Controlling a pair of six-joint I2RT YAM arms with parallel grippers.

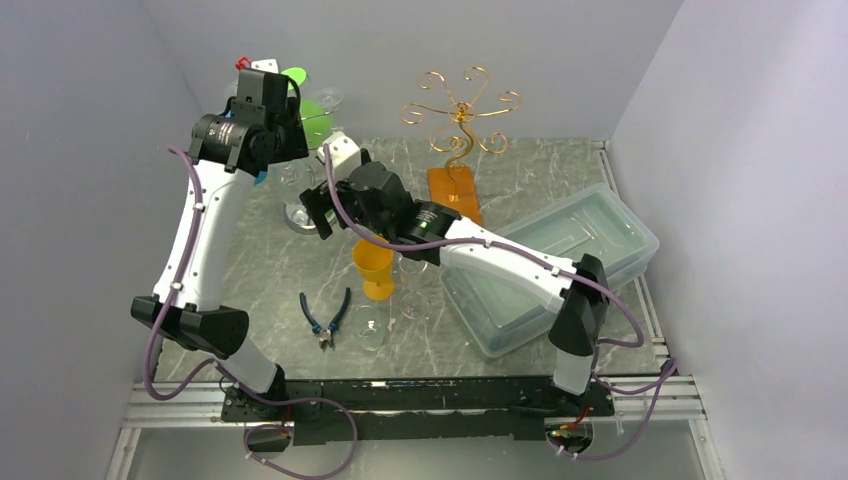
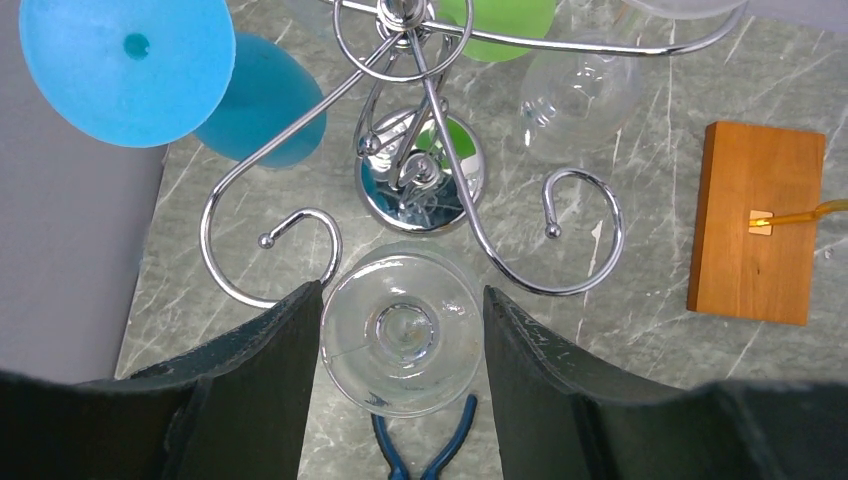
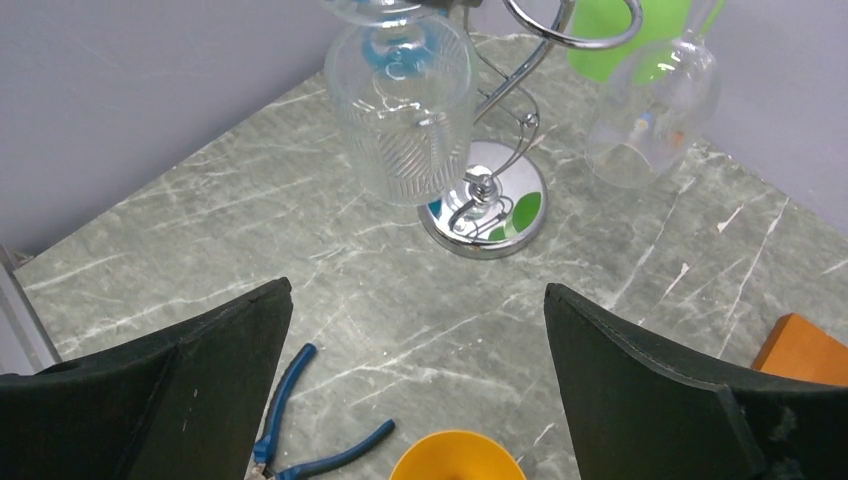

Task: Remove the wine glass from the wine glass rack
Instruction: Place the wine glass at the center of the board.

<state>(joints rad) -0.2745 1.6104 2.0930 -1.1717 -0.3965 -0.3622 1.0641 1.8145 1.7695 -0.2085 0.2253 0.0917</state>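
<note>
One chrome rack (image 2: pixel 420 195) with five glasses (image 2: pixel 400 330), one gold rack (image 1: pixel 460 112), one orange cup (image 1: pixel 375 268), one pair of pliers (image 1: pixel 325 320).

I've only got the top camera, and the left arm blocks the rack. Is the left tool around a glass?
Observer: Yes, a clear wine glass hangs between the fingers of the left tool; I cannot tell if they press it.
Operator: And the right tool?
Observer: The right tool is open and empty, facing the chrome rack.
Operator: Other glasses hanging?
Observer: A blue glass hangs on another hook.
</note>
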